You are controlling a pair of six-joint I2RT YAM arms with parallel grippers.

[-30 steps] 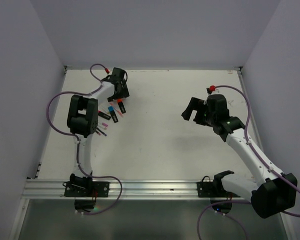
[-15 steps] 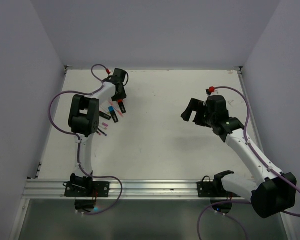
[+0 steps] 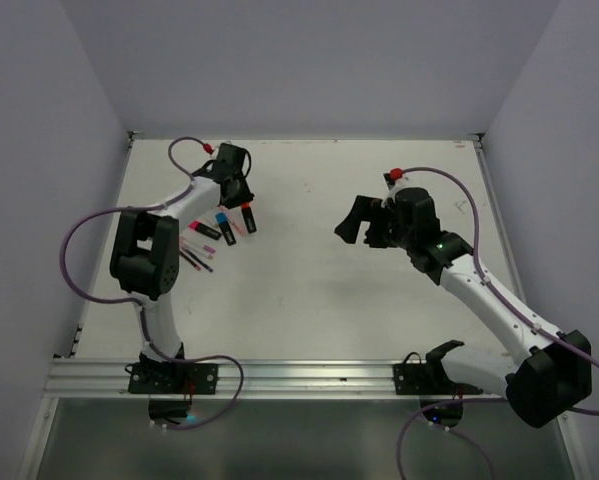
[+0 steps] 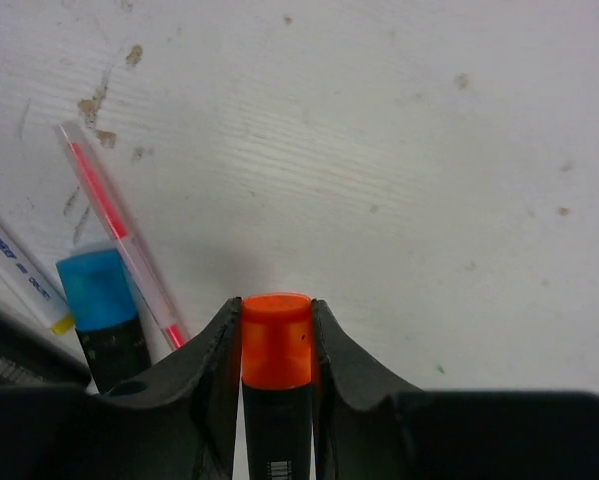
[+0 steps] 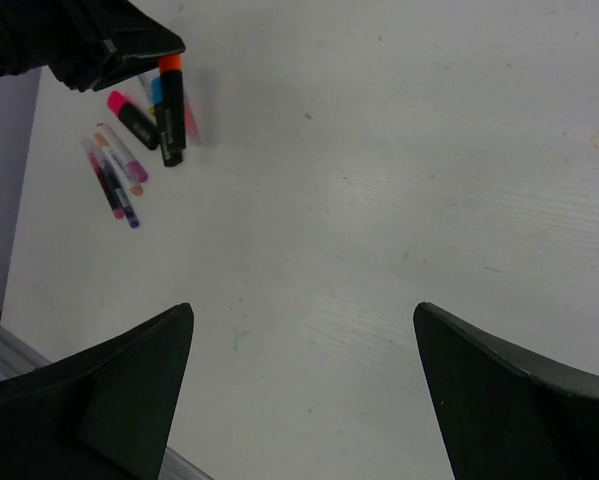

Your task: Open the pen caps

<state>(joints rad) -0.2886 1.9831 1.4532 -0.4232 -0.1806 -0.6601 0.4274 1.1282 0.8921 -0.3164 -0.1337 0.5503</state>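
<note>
One orange cap (image 4: 276, 340) clamped between left jaws, blue cap (image 4: 97, 288) just beside; right jaws wide apart.

Orange cap (image 4: 276, 340), unopened, pinched in left gripper (image 4: 274, 306); blue cap (image 4: 97, 290) just beside it, unopened.

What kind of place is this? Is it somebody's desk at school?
More likely a robot test booth: a bare white table boxed in by plain walls, two robot arms bolted to a metal rail, and a few pens laid out.
</note>
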